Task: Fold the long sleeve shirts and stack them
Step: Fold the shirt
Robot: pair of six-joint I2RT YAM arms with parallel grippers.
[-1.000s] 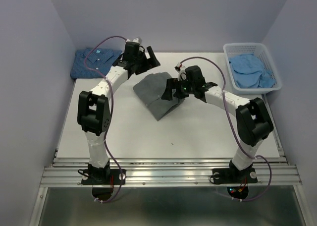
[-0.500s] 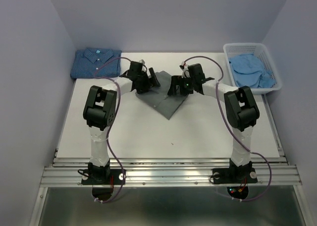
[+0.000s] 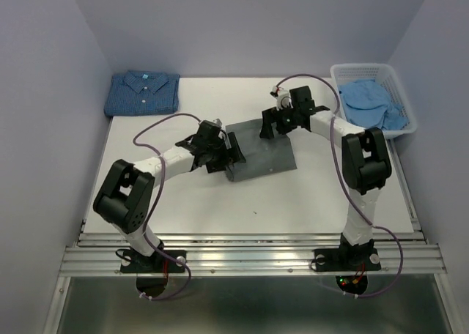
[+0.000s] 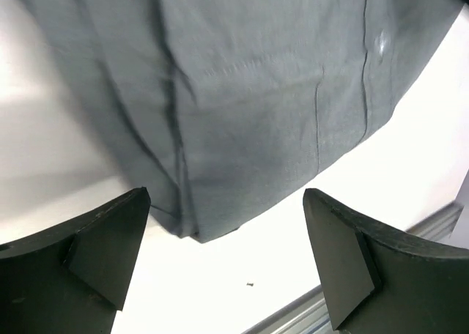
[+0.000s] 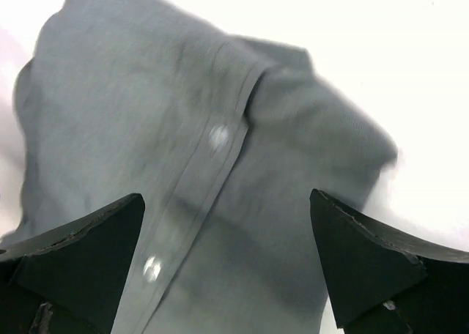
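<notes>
The grey shirt [image 3: 265, 154] lies folded in the middle of the table; it also shows in the left wrist view [image 4: 242, 92] and the right wrist view [image 5: 190, 173]. My left gripper [image 3: 233, 152] is open and empty at the shirt's left edge. My right gripper [image 3: 272, 123] is open and empty over the shirt's far edge. The dark blue dotted shirt [image 3: 143, 92] lies folded at the far left corner. The pale blue shirt [image 3: 370, 103] lies crumpled in the white basket [image 3: 396, 81] at the far right.
The table's metal front rail [image 3: 249, 250] runs along the near edge. Purple walls close in the left, back and right sides.
The grey shirt went from a diamond shape to a flatter rectangle. My left gripper moved nearer and right along its left edge. My right gripper moved to the right.
</notes>
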